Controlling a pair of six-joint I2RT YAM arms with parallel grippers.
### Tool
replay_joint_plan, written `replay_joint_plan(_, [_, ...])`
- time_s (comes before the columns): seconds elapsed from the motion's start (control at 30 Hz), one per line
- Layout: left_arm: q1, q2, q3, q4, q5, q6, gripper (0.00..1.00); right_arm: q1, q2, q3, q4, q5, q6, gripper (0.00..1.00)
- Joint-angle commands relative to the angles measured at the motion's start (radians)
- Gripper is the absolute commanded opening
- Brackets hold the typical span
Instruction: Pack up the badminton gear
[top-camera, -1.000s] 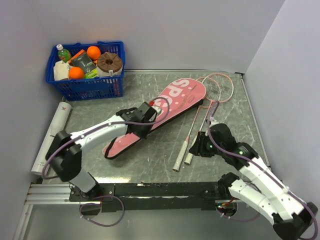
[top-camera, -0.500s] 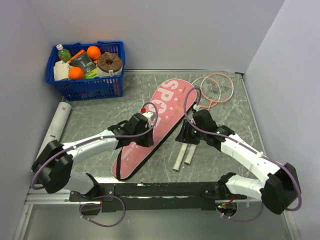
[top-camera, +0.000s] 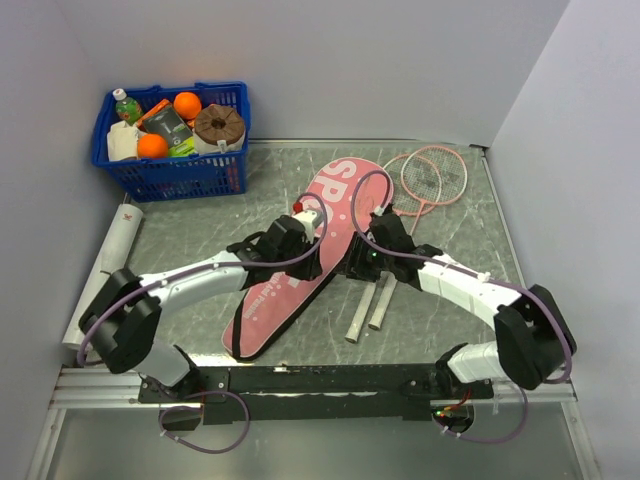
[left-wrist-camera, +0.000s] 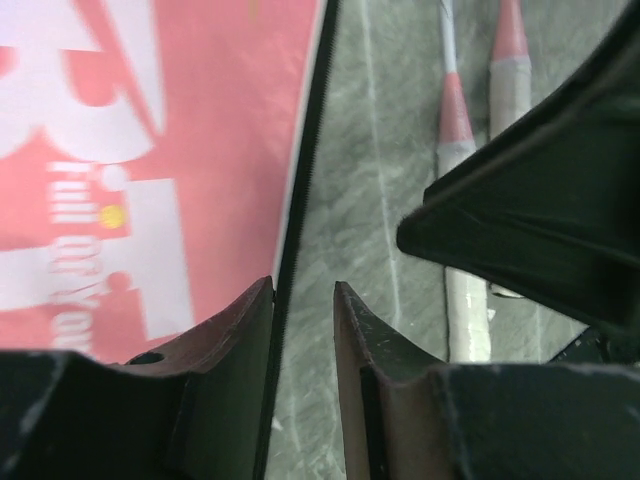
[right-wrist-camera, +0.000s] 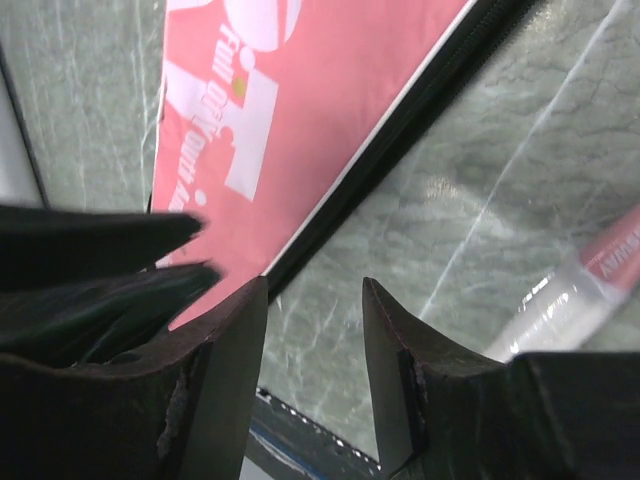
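Observation:
The pink "SPORT" case (top-camera: 332, 198) with a black edge lies slantwise in the middle of the table. My left gripper (top-camera: 302, 262) is at its right edge, jaws narrowly open, and the black edge (left-wrist-camera: 300, 200) runs along the inner side of the left finger (left-wrist-camera: 235, 340). My right gripper (top-camera: 358, 266) is open and empty just right of that edge, over bare table (right-wrist-camera: 400, 230). Two thin rackets (top-camera: 432, 178) lie to the right, their white handles (top-camera: 366, 316) near the right gripper. A long white tube (top-camera: 105, 270) lies at the far left. No shuttlecocks show.
A blue plastic basket (top-camera: 165, 178) with oranges and bottles stands at the back left. White walls close in the table at the left, back and right. The black rail with the arm bases (top-camera: 300, 380) runs along the near edge.
The pink case has swung round so its head points more toward the back. My right arm has moved from the front right to the case's right edge. My left gripper has stayed at the case.

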Motion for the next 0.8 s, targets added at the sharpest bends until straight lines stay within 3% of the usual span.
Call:
replay_joint_plan(0.0, [-0.004, -0.118, -0.017, -0.066, -0.142, 0.023, 0.36, -0.003, 0.075, 0.01, 0.105, 0.027, 0.061, 0.49])
replay_joint_plan(0.13, [-0.015, -0.227, -0.04, -0.151, -0.212, 0.043, 0.47, -0.004, 0.14, 0.037, 0.125, 0.047, 0.089, 0.48])
replay_joint_plan(0.23, [-0.022, -0.287, -0.029, -0.192, -0.264, 0.063, 0.44, -0.003, 0.192, 0.06, 0.134, 0.062, 0.11, 0.48])
replay_joint_plan(0.33, [-0.024, -0.377, -0.068, -0.156, -0.284, 0.069, 0.49, -0.004, 0.244, 0.08, 0.154, 0.07, 0.127, 0.49])
replay_joint_plan(0.6, [-0.026, -0.464, -0.118, -0.11, -0.3, 0.081, 0.4, -0.003, 0.344, 0.112, 0.203, 0.093, 0.153, 0.47])
replay_joint_plan(0.77, [-0.026, -0.451, -0.121, -0.115, -0.312, 0.104, 0.36, -0.003, 0.391, 0.14, 0.202, 0.101, 0.159, 0.4])
